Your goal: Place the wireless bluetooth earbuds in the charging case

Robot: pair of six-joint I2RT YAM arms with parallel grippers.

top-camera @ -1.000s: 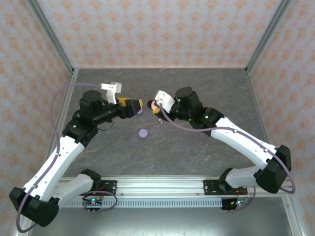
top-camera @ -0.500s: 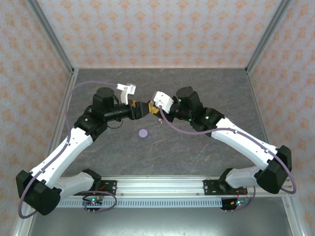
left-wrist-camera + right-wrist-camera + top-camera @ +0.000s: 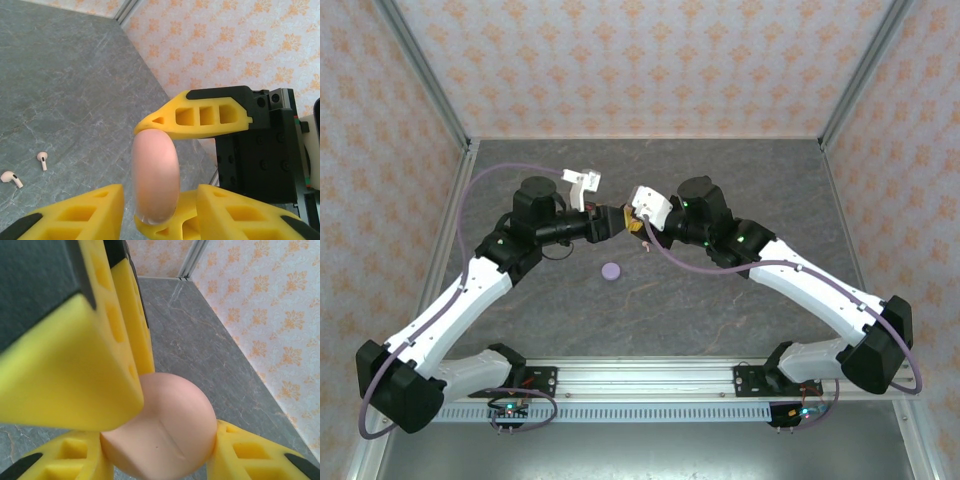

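A pink round charging case (image 3: 165,430) is held up in the air, my right gripper (image 3: 160,457) shut on its two rims. In the left wrist view the case (image 3: 155,170) shows edge-on between the fingers of my left gripper (image 3: 160,202), with a narrow gap on each side. Both grippers meet tip to tip above the middle of the table: the left gripper (image 3: 611,220) and the right gripper (image 3: 631,222). Two pale pink earbuds (image 3: 42,160) (image 3: 11,177) lie on the grey table below. The case looks closed.
A lavender round case (image 3: 611,270) lies on the grey table (image 3: 720,180) just in front of the two grippers. Patterned walls enclose the table on three sides. The arm bases stand on a metal rail (image 3: 650,378) at the near edge.
My left arm has swung right to meet the right gripper, and its jaws have narrowed around the pink case. The right arm has held still with the case.
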